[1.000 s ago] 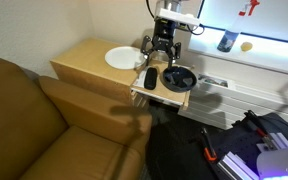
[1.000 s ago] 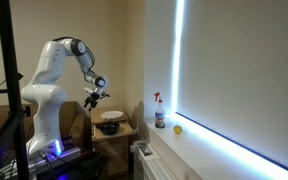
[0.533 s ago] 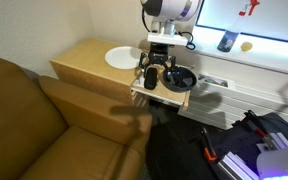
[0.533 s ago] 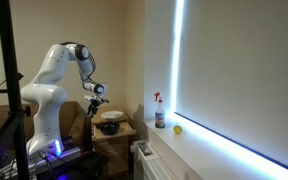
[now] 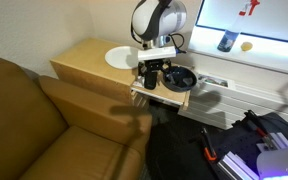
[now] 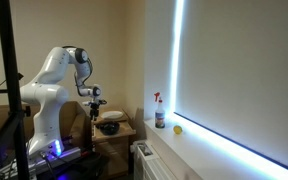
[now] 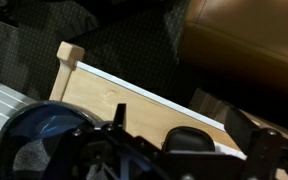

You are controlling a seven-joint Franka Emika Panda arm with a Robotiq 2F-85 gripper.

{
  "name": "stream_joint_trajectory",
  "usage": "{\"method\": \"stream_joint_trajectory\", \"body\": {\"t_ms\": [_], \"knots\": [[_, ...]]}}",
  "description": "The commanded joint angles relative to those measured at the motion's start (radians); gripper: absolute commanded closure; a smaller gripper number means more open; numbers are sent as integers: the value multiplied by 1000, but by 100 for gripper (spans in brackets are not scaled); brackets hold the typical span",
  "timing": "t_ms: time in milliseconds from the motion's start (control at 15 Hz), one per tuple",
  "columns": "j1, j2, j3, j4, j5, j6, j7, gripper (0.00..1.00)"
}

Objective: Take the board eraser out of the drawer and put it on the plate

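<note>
In an exterior view, one gripper (image 5: 152, 73) is hanging low over one drawer (image 5: 162, 97), which is holding one round black dish (image 5: 181, 78). One white plate (image 5: 119, 57) is lying on the pale wooden table (image 5: 84, 62).

In an exterior view, one spray bottle (image 6: 160, 112) is standing on the sill (image 6: 199, 136); its label is too small to read.

In the wrist view, one board eraser (image 7: 187, 139) is lying in the drawer beside the dish, between the jaws, which are standing wide open and gripping nothing.
</note>
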Motion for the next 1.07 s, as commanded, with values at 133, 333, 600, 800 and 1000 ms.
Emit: {"method": "stream_joint_trajectory", "body": {"t_ms": [133, 333, 600, 800, 1000], "knots": [[-9, 13, -3, -5, -1, 62, 30, 0], [0, 40, -22, -31, -3, 243, 93, 0], [26, 92, -57, -38, -25, 357, 127, 0], [24, 103, -58, -25, -11, 339, 112, 0], [38, 124, -70, -26, -13, 358, 115, 0]]}}
